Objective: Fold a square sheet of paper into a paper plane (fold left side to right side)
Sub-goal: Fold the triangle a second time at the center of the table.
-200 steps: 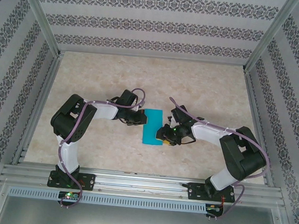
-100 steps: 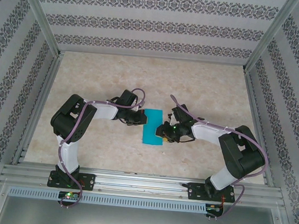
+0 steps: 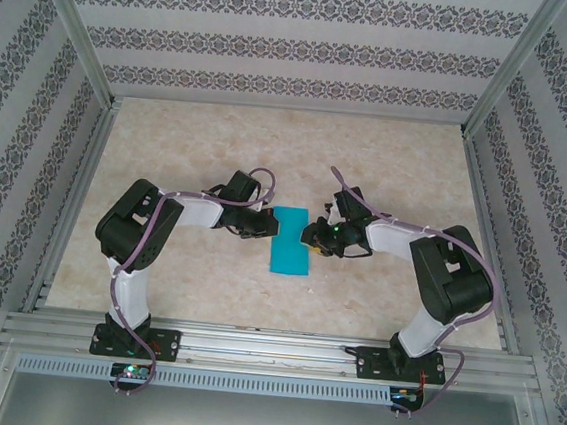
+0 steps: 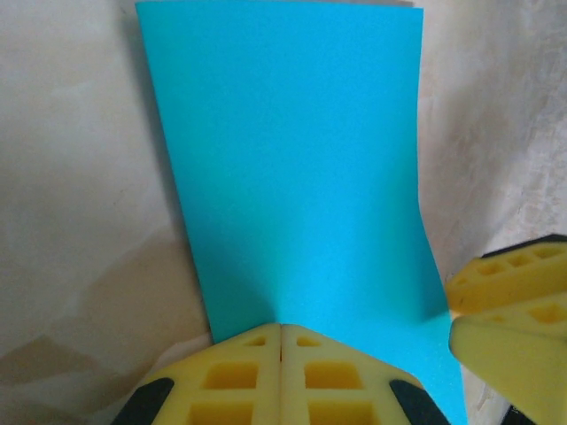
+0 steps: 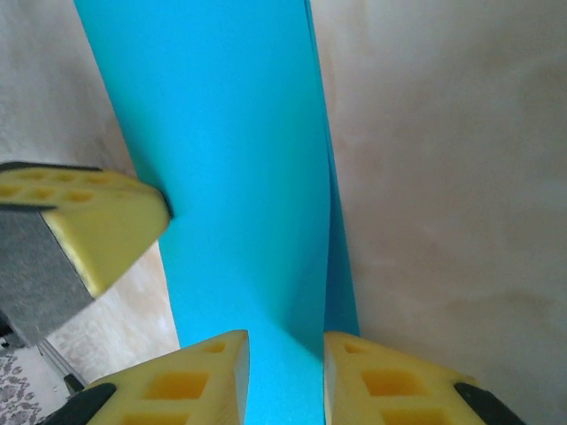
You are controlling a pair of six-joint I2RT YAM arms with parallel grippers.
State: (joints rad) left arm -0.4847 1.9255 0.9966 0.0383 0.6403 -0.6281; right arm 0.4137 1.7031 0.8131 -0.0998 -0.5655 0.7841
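Observation:
The square sheet of paper (image 3: 293, 242) lies folded in half as a teal-blue upright rectangle in the middle of the table. My left gripper (image 3: 267, 227) is shut, its tips resting on the sheet's left edge. In the left wrist view the paper (image 4: 292, 159) stretches away from the joined tips of the left gripper (image 4: 281, 329). My right gripper (image 3: 308, 240) is at the sheet's right edge. In the right wrist view its jaws (image 5: 285, 341) stand apart over the paper (image 5: 230, 150), whose upper layer lifts slightly between them. No paper plane shape shows.
The marbled tabletop (image 3: 389, 162) stretches behind and beside the sheet. Aluminium rails (image 3: 271, 347) run along the near edge and both sides, with patterned walls (image 3: 299, 48) beyond. Both arms bend inward, their wrists close to each other over the paper.
My right gripper has slid up the sheet's right edge, away from the near corner, and its jaws have narrowed. The left gripper and the paper have stayed put.

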